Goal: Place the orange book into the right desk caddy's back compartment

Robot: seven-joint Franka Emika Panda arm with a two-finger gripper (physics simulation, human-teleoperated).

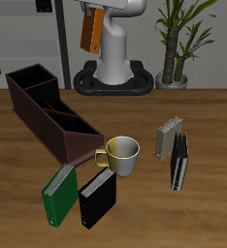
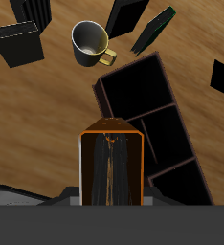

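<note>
The orange book (image 1: 89,32) hangs high above the table's back edge, held in my gripper (image 1: 91,10), which is shut on it. In the wrist view the orange book (image 2: 111,167) fills the middle and I see it end-on. The long dark brown desk caddy (image 1: 49,114) lies diagonally on the table, below the book and nearer the table's front edge. Its back compartment (image 1: 29,81), the end farthest from the mug, is open and empty. It also shows in the wrist view (image 2: 185,186), beside the held book. Only one caddy is in view.
A pale mug (image 1: 120,155) stands at the caddy's near end. A green book (image 1: 59,192) and a black book (image 1: 96,197) stand nearer the table's front edge. A grey book (image 1: 167,137) and a dark book (image 1: 179,161) stand to the right of the mug. The robot base (image 1: 113,77) and a plant (image 1: 176,44) are at the back.
</note>
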